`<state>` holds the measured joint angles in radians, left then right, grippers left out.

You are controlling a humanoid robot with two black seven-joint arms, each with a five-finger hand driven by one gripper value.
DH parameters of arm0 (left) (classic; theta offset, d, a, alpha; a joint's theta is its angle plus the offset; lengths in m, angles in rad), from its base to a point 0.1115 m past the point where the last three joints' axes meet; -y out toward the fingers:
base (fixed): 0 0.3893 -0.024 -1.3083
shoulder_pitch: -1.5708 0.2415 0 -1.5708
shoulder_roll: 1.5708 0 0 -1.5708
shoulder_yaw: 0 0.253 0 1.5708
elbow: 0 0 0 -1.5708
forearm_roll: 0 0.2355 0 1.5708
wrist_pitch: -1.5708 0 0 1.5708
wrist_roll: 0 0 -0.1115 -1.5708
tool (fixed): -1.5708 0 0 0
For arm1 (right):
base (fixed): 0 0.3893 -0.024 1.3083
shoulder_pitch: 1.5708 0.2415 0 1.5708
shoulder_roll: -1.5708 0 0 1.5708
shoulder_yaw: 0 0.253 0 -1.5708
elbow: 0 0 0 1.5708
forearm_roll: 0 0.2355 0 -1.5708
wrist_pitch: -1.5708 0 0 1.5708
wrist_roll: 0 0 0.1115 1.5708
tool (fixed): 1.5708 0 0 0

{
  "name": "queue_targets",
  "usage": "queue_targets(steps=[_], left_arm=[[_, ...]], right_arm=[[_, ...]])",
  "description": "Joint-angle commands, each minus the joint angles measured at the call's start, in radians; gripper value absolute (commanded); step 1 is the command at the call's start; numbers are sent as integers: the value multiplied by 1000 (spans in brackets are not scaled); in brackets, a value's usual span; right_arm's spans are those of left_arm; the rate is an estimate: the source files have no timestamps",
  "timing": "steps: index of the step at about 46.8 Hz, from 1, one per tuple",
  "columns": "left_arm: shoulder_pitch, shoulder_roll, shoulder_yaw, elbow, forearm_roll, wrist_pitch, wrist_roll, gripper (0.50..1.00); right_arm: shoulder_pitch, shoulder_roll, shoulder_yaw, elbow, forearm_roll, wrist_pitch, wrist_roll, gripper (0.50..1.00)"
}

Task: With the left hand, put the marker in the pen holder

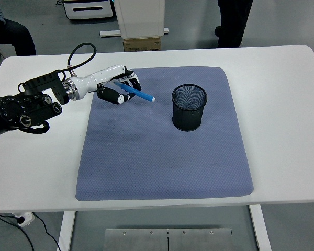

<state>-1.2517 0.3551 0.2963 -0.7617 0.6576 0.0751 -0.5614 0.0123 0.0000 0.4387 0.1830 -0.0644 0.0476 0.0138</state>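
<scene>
Blue marker, black mesh holder

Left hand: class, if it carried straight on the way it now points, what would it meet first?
Probably the black mesh pen holder. The left hand and its blue marker point right toward it, though height is unclear.

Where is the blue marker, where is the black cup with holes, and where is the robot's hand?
blue marker [141, 95], head view, on the bare blue barrel past the fingers.
pen holder [188, 116], head view, on its black mesh front wall.
left hand [118, 90], head view, on the middle of the hand holding the marker.
</scene>
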Motion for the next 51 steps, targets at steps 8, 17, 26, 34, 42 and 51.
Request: queue_targets(steps=[8, 17, 26, 34, 42, 51], left_arm=[[-25, -1, -23, -1, -24, -5, 9, 500], [-35, -5, -66, -1, -39, -8, 18, 500], [-35, -25, -103, -1, -79, -9, 26, 500], [-35, -44, -134, -1, -81, -11, 28, 500], [-40, -82, -141, -1, -85, -11, 28, 500], [-55, -127, -143, -1, -110, -11, 28, 500]], right_arm=[[0, 0, 0, 1, 0, 0, 0, 1000], [0, 0, 0, 1, 0, 0, 0, 1000], [0, 0, 0, 0, 0, 0, 0, 1000], [0, 0, 0, 0, 0, 0, 0, 1000], [0, 0, 0, 1, 0, 0, 0, 1000], [0, 0, 0, 0, 0, 0, 0, 1000]])
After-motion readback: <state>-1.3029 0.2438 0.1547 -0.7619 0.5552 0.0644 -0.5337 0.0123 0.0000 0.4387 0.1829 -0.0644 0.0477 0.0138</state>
